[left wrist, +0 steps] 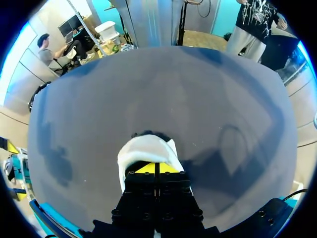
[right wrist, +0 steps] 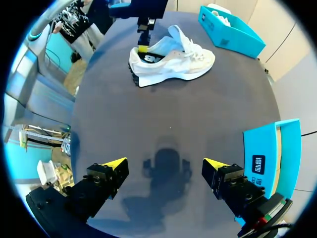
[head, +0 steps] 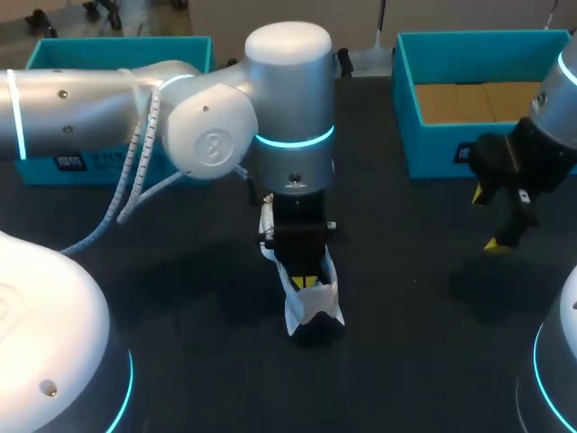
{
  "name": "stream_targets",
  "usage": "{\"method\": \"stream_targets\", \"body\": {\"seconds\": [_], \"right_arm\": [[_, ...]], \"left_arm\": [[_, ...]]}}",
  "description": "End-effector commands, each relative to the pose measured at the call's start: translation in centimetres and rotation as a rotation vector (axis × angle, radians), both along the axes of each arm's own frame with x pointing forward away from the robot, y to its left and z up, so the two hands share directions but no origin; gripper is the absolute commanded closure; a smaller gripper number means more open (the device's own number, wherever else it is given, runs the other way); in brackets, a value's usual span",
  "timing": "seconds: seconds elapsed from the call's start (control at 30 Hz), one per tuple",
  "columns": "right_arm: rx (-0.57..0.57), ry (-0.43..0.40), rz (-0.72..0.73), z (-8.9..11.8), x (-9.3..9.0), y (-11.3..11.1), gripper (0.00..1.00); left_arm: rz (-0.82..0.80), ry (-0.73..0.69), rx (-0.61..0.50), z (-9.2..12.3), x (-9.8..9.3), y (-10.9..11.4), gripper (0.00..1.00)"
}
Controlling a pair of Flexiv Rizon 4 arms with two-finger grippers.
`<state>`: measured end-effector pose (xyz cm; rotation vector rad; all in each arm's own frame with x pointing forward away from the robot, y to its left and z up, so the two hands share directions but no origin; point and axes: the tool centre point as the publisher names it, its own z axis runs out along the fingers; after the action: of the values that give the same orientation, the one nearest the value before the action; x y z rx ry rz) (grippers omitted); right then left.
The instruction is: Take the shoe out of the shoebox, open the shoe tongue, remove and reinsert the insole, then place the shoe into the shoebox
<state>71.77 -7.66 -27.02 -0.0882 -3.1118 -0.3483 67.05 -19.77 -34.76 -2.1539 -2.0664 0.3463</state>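
A white sneaker (head: 317,305) lies on the dark table near the middle, largely hidden under my left arm. From the right wrist view the shoe (right wrist: 181,63) lies on its sole, with its dark insole (right wrist: 151,57) showing in the heel opening. My left gripper (head: 306,282) points down into that heel opening with its yellow tips pressed together. The left wrist view shows the shut gripper (left wrist: 155,169) inside the white heel collar (left wrist: 143,150); whether it pinches the insole I cannot tell. My right gripper (head: 487,219) hangs open and empty over the table at the right (right wrist: 166,163).
An open teal shoebox (head: 451,135) with a brown cardboard floor stands at the back right, just beyond my right gripper. A second teal box (head: 117,54) stands at the back left behind my left arm. Bare table lies between the shoe and my right gripper.
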Motion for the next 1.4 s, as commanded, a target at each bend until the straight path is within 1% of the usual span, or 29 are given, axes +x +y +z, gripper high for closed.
{"method": "stream_targets", "body": {"seconds": [0.03, 0.27, 0.43, 0.53, 0.6, 0.67, 0.73, 0.8, 0.93, 1.07, 1.2, 1.4], "right_arm": [[-0.001, -0.001, -0.001, 0.0, -0.1, 0.0, 0.0], [-0.001, -0.001, -0.001, 0.0, -0.1, 0.0, 0.0], [-0.001, -0.001, -0.001, 0.0, -0.1, 0.0, 0.0], [-0.001, -0.001, -0.001, 0.0, -0.1, 0.0, 0.0], [-0.001, -0.001, -0.001, 0.0, -0.1, 0.0, 0.0], [-0.001, -0.001, -0.001, 0.0, -0.1, 0.0, 0.0], [-0.001, -0.001, -0.001, 0.0, -0.1, 0.0, 0.0], [-0.001, -0.001, -0.001, 0.0, -0.1, 0.0, 0.0], [-0.001, -0.001, -0.001, 0.0, -0.1, 0.0, 0.0], [-0.001, -0.001, -0.001, 0.0, -0.1, 0.0, 0.0], [-0.001, -0.001, -0.001, 0.0, -0.1, 0.0, 0.0], [-0.001, -0.001, -0.001, 0.0, -0.1, 0.0, 0.0]], "left_arm": [[0.011, 0.025, -0.004, -2.0, -0.1, -1.1, 1.0], [0.03, 0.014, 0.009, -4.0, 0.0, -0.7, 1.0], [0.044, -0.005, 0.032, -5.0, 0.4, -0.2, 1.0], [0.053, -0.011, 0.008, -4.0, 0.5, 0.3, 1.0], [0.062, -0.031, -0.035, -2.7, 0.6, 0.6, 1.0], [0.07, -0.058, -0.067, -1.8, 0.7, 0.6, 1.0], [0.074, -0.078, -0.087, -1.4, 0.7, 0.3, 1.0], [0.079, -0.105, -0.098, -1.4, 0.7, -0.2, 1.0], [0.106, -0.11, -0.151, -2.3, 0.6, -1.3, 1.0], [0.117, -0.109, -0.173, -3.3, 0.3, -2.6, 1.0], [0.107, -0.102, -0.146, -4.6, 0.2, -3.2, 1.0], [0.124, -0.115, -0.089, -6.4, 1.0, -2.6, 1.0]]}}
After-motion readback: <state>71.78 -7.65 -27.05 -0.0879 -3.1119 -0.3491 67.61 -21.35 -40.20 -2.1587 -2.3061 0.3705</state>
